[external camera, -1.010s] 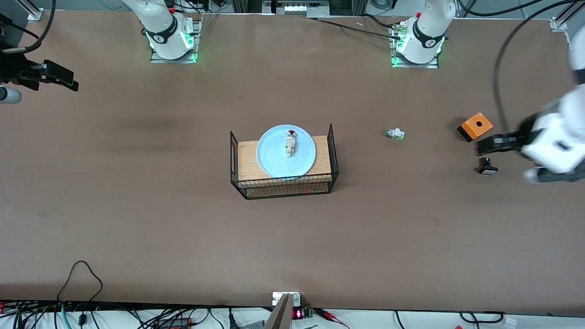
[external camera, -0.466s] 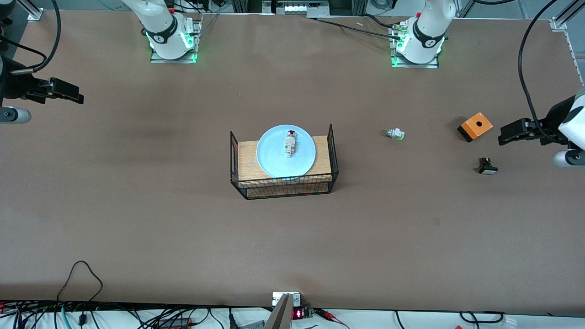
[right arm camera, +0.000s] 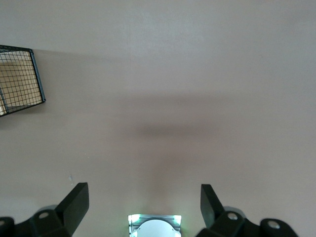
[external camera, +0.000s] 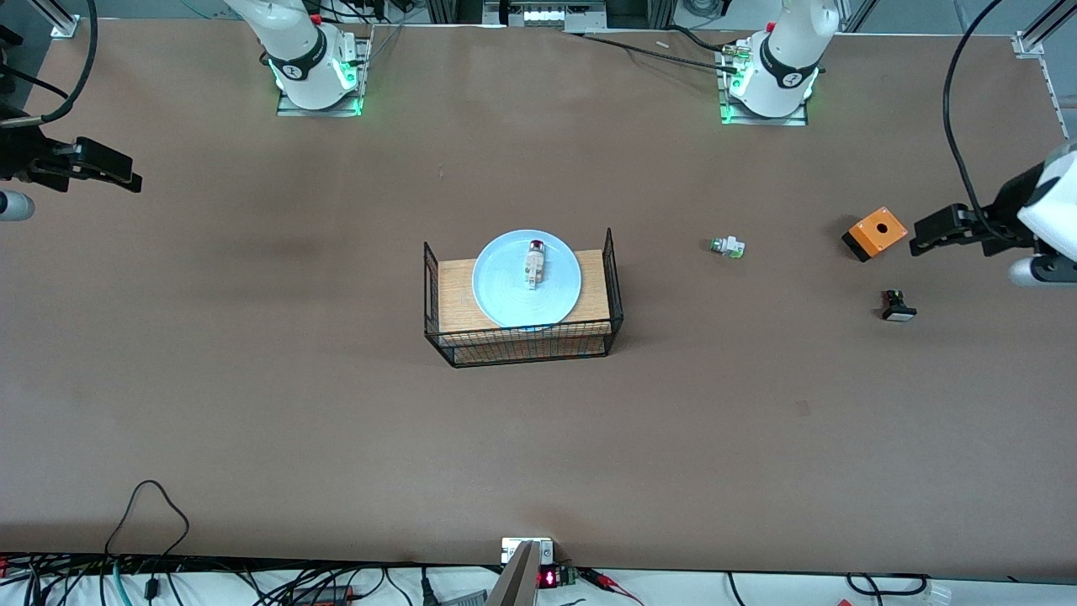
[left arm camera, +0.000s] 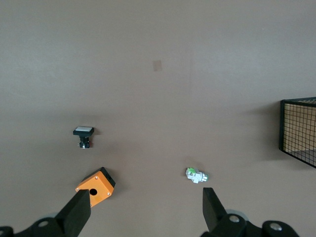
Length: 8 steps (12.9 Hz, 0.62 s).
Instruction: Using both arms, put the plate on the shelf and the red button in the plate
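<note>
The pale blue plate [external camera: 505,290] lies on a wooden board inside a black wire basket [external camera: 432,286] at the table's middle. The red button [external camera: 534,263], a cream part with a dark red cap, lies on the plate. My left gripper [external camera: 922,232] is open and empty over the table beside an orange box, at the left arm's end; its wrist view shows the jaws spread wide [left arm camera: 145,211]. My right gripper [external camera: 126,173] is open and empty over bare table at the right arm's end, its jaws also spread wide [right arm camera: 143,203]. Neither wrist view shows the plate or the red button.
An orange box [external camera: 875,232] with a hole, a black button with a white face [external camera: 898,306] and a white part with a green tip [external camera: 727,247] lie toward the left arm's end. All three show in the left wrist view: box [left arm camera: 96,186], black button [left arm camera: 83,135], white part [left arm camera: 197,175].
My left gripper has drawn back toward the left arm's end of the table beside the orange box. My right gripper has shifted slightly. The plate and red button have not moved.
</note>
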Each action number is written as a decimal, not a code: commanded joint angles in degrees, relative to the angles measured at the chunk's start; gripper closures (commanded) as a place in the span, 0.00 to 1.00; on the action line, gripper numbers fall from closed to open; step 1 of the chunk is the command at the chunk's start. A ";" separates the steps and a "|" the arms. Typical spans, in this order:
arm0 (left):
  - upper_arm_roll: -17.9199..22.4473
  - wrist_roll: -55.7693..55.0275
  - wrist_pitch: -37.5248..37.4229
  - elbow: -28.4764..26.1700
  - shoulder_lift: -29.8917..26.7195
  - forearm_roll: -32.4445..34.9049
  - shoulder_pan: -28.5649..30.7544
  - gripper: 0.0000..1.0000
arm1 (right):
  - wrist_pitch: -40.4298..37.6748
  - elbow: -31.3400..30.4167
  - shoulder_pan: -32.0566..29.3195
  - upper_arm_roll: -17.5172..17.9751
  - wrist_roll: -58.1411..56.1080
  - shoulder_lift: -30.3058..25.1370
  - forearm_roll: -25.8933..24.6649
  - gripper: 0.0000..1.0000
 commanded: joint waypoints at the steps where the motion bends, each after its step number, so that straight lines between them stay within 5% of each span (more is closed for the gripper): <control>1: 0.08 -0.45 0.66 -2.80 -2.86 -0.57 -0.29 0.00 | -0.29 1.89 -0.35 0.48 0.43 1.21 0.22 0.00; 8: 0.52 0.60 1.01 -3.94 -4.01 -0.40 0.50 0.00 | -0.29 1.89 -0.27 0.48 -0.19 1.21 0.13 0.00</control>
